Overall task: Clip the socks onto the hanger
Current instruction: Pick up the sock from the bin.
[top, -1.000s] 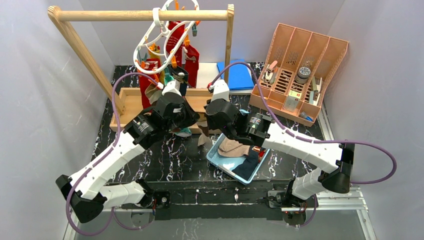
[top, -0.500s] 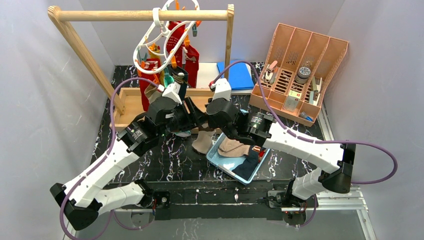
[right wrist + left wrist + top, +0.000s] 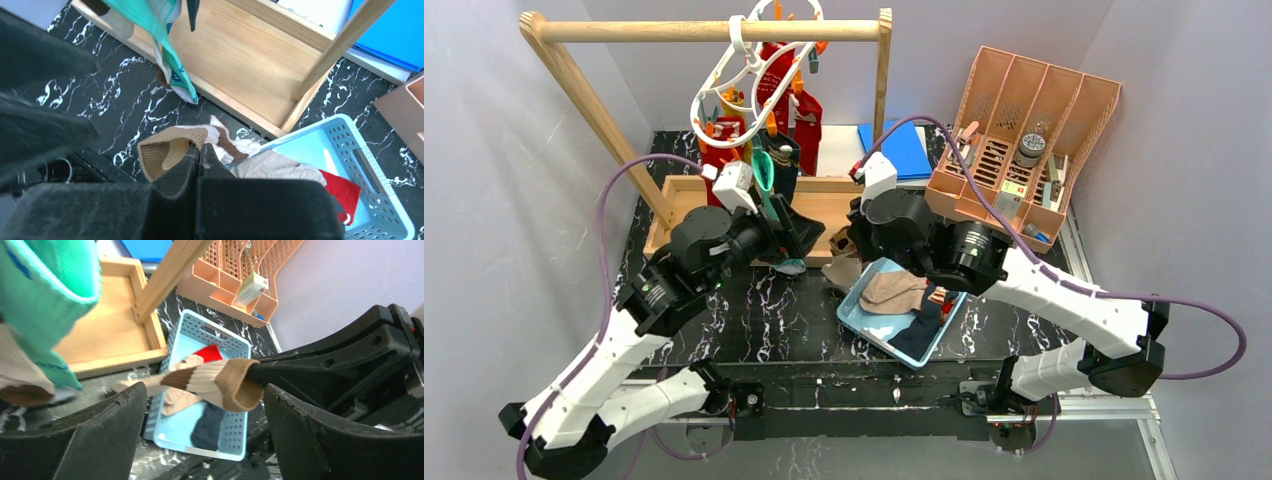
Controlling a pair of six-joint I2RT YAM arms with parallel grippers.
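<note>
My right gripper (image 3: 200, 156) is shut on the cuff of a tan sock with brown and cream stripes (image 3: 172, 144), held above the table beside the blue basket (image 3: 356, 150). The left wrist view shows that sock (image 3: 215, 382) hanging out of the right fingers (image 3: 325, 362), a little beyond my open left gripper (image 3: 205, 427), which touches nothing. From above, the left gripper (image 3: 807, 238) stands just left of the right gripper (image 3: 844, 245) and the sock (image 3: 844, 270). The white hanger (image 3: 742, 72) hangs on the rail with red socks (image 3: 802, 112) and a teal sock (image 3: 762, 172) clipped to it.
The blue basket (image 3: 876, 342) holds tan, navy and red socks. The wooden rail frame (image 3: 714, 31) and its wooden base tray (image 3: 824, 205) stand behind the grippers. An orange organizer (image 3: 1024, 140) sits at the back right, a blue folder (image 3: 902, 152) beside it.
The left gripper opened, let go of the striped sock and moved up. The right gripper stayed shut on the sock and shifted slightly right.
</note>
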